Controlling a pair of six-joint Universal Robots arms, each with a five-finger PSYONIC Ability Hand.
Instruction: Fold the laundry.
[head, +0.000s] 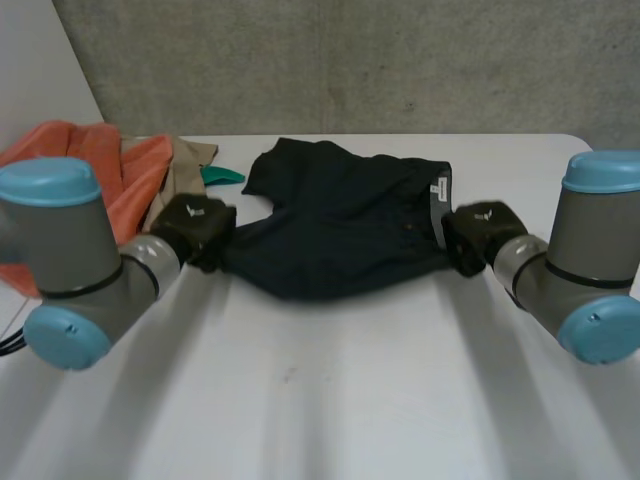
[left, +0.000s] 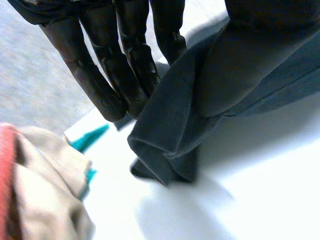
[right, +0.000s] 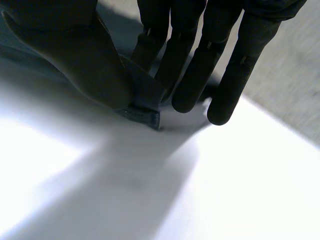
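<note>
Both hands pinch a dark navy garment (head: 340, 225) spread mid-bench (head: 320, 400).
The wrist views reveal the grips: the left hand (left: 120, 75) nips the garment's left edge between straight fingers and thumb, and the right hand (right: 195, 65) clamps the waistband likewise. The head view adds a grey waistband label (head: 438, 190), its writing too small to read, and a far-left pile of orange cloth (head: 90, 165), beige cloth (head: 185, 165) and teal scrap (head: 222, 176).

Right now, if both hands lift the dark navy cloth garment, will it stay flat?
Probably not: the dark navy cloth garment bunches in soft folds at the left hand, so it seems floppy. Its middle would likely sag, since that and the right hand pinch only opposite edges.
</note>
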